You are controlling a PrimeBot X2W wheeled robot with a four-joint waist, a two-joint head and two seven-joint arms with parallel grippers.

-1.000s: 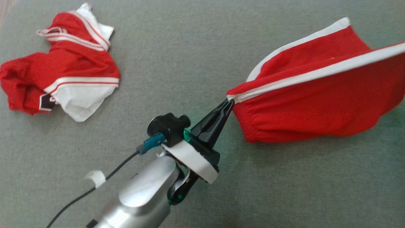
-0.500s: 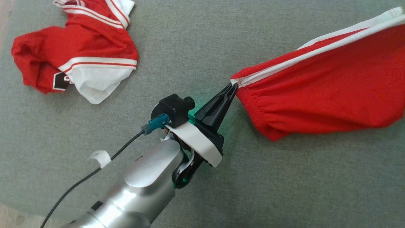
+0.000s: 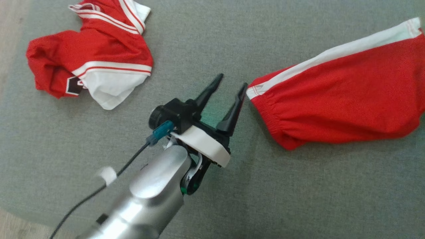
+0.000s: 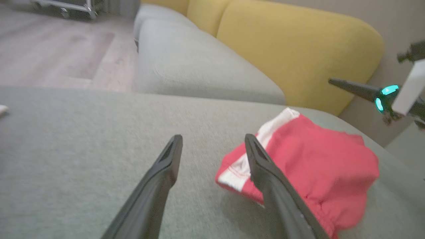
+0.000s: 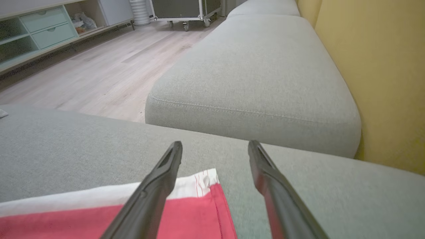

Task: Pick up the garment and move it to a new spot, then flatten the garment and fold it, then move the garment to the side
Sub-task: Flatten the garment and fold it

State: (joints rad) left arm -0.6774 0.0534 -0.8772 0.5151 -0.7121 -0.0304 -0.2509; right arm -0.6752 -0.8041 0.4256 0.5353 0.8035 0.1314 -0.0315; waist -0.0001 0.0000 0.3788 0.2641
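The grey seat cushion (image 3: 206,36) serves as the work surface. The red garment (image 3: 335,96), with a white side stripe, lies on it at the right, extended lengthwise and held by nothing. This placement appears suited to flattening. A second, crumpled red-and-white garment (image 3: 96,63) lies well apart at the left. The left gripper (image 3: 231,81), jaws spread and empty, sits just beside the waistband corner. The right gripper (image 5: 215,143), jaws likewise spread, hovers over the opposite corner.

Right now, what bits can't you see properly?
- Red shorts: far end cut off by the head view's right edge.
- Crumpled jersey: top cut off by that view's top edge; black patch half tucked under, unreadable.
- Same shorts: part hidden behind a finger of the left hand, left wrist view.
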